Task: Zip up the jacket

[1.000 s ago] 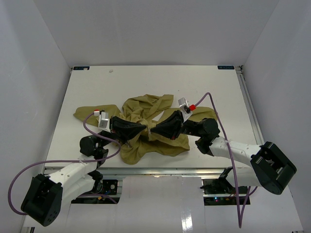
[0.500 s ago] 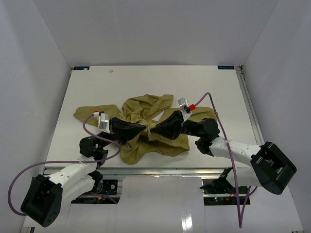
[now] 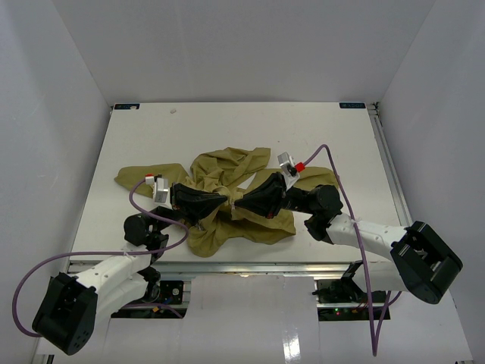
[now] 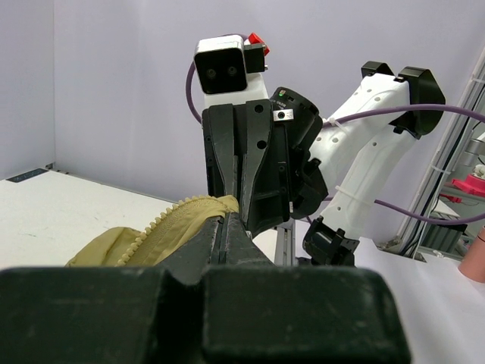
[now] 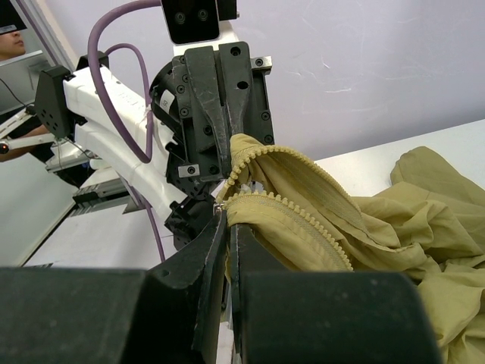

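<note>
While both arms reach in from the near edge of the bench [image 3: 250, 125], the tips nearly meet, just apart, over its near-middle.

Left pincer [image 3: 225, 202]: jaws pressed fully together, no gap, nipping an edge of the jacket [image 3: 254, 227]. In the left wrist view the toothed tape runs straight into my tips.

Right pincer [image 3: 237, 205]: same story, clamped tight on the other toothed edge, facing the left one head-on.

Zip teeth [image 5: 303, 163]: two rows in the right wrist view. The upper row climbs to the left pincer, the lower row comes in to the right pincer. The rows stand apart along the stretch I can see, not meshed (can't make out a slider).

The pinched edges are lifted off the bench, and the fabric drapes down from them.

The rest of the jacket lies crumpled on the bench, under and around both pincers. One lobe hangs nearest, below the left pincer. A sleeve [image 3: 140, 176] trails out flat to the left. Another bunch sits on the right, behind my right wrist. A wrinkled flap spreads away past the tips, toward the bench middle.

Purple cable [image 3: 333, 163] arcs over the right arm, above the right-hand bunch.

Far half of the bench: bare white surface, white walls beyond.
</note>
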